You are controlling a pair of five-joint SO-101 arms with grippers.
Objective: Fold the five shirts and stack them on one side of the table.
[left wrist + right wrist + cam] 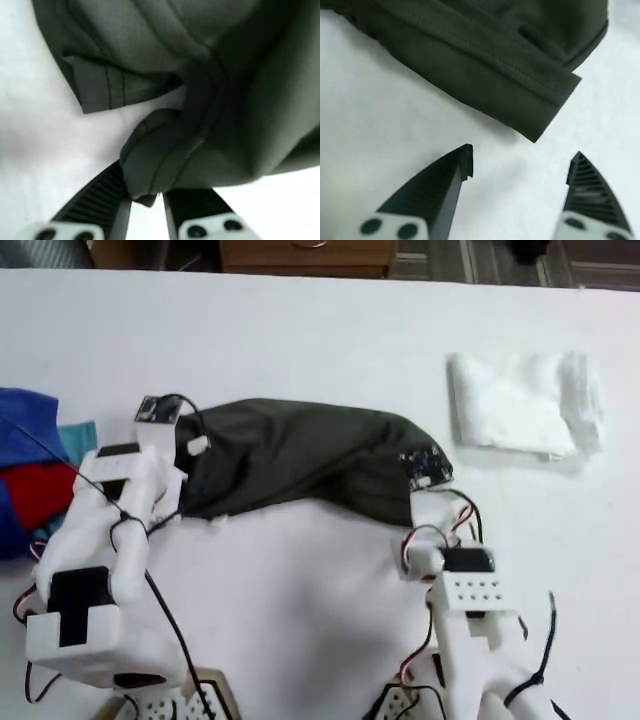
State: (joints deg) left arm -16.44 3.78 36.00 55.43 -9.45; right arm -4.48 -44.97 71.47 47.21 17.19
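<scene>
The dark shirt (300,455) lies stretched across the middle of the white surface (300,330), with a folded white shirt (520,405) well apart at the far right and a heap of blue, red and teal shirts (35,480) at the left edge. The left hand (146,200) is clenched on a fold of the dark shirt's left end. The right hand (522,155) is spread wide, grasping nothing, just beside the stitched hem at the shirt's right end.
</scene>
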